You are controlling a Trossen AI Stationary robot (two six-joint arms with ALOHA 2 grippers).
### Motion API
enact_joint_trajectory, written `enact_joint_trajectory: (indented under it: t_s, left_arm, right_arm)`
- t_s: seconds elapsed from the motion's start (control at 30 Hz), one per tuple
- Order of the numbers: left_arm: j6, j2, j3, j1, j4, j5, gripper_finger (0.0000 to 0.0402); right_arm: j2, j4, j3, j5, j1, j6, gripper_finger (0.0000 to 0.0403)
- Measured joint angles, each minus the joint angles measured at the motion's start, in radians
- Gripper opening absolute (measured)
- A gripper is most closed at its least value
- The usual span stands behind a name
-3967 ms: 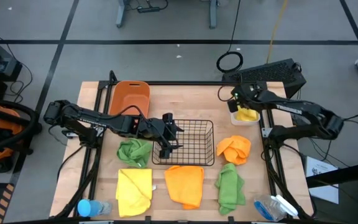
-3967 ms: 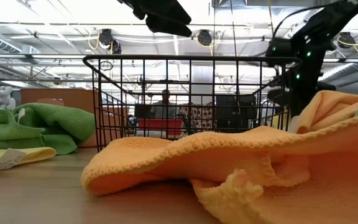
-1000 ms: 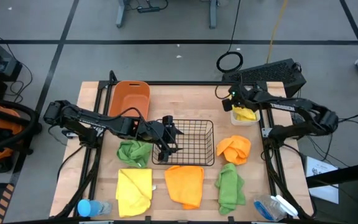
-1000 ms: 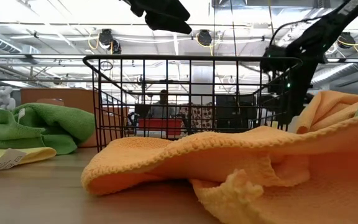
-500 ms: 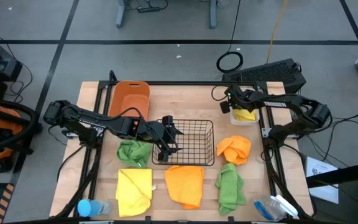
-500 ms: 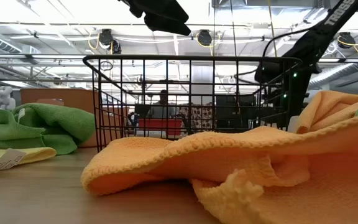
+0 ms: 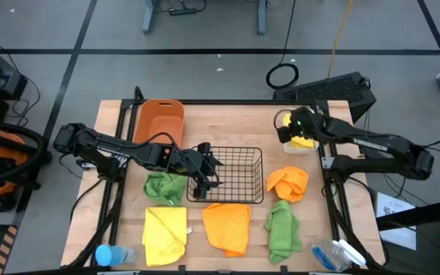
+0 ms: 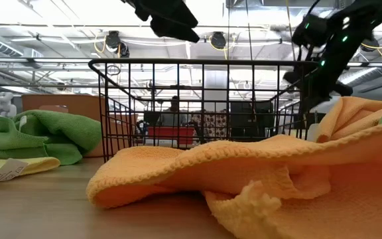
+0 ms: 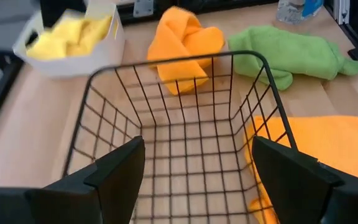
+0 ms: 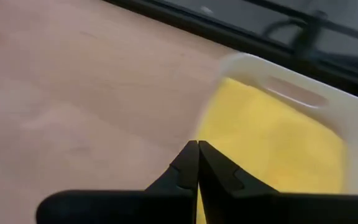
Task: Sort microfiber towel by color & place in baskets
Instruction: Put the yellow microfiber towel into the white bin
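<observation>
- Three baskets stand on the table (image 7: 228, 114): an orange tub (image 7: 160, 121) at upper left of the high view, a black wire basket (image 7: 231, 174) in the middle, and a white bin (image 7: 289, 143) at upper right.
- Six towels show. Two are green: one (image 7: 165, 186) left of the wire basket, one (image 7: 282, 228) at lower right.
- Two are orange: a flat one (image 7: 226, 226) below the wire basket, a bunched one (image 7: 288, 183) to its right.
- Two are yellow: one (image 7: 165, 235) at lower left, one (image 7: 305, 142) in the white bin.
- The wire basket and the orange tub hold no towel.
- The left gripper (image 7: 205, 177) hangs over the wire basket's left edge, its fingers (image 9: 114, 168) spread wide, holding nothing.
- The right gripper (image 10: 197, 163) is over the white bin's left edge, fingers pressed together, empty.
- Compared with half a second before, the right arm has swung: its wrist now lies above the bin and its forearm stretches out to the right.
- The left arm, baskets and table towels sit as before.
</observation>
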Motion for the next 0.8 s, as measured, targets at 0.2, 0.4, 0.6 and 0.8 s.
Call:
enact_joint_trajectory:
  t_s: [0.2,0.4,0.6,0.8]
  left_arm:
    - [-0.106,0.0,0.003,-0.04,-0.095,0.0,0.0296]
    - [-0.288,0.0,0.006,-0.118,-0.251,-0.007,0.0296]
    - [-0.475,0.0,0.006,-0.217,-0.37,-0.007,0.0296]
    - [-0.664,0.0,0.006,-0.345,-0.421,-0.023,0.0296]
  right_arm:
    - [-0.117,0.026,0.0,0.002,0.229,0.034,0.0]
    - [-0.133,0.166,0.0,0.01,0.449,0.012,0.0]
    - [-0.073,0.261,0.0,0.079,0.623,-0.011,0.0]
    - [0.012,0.375,0.0,0.14,0.753,-0.023,0.0]
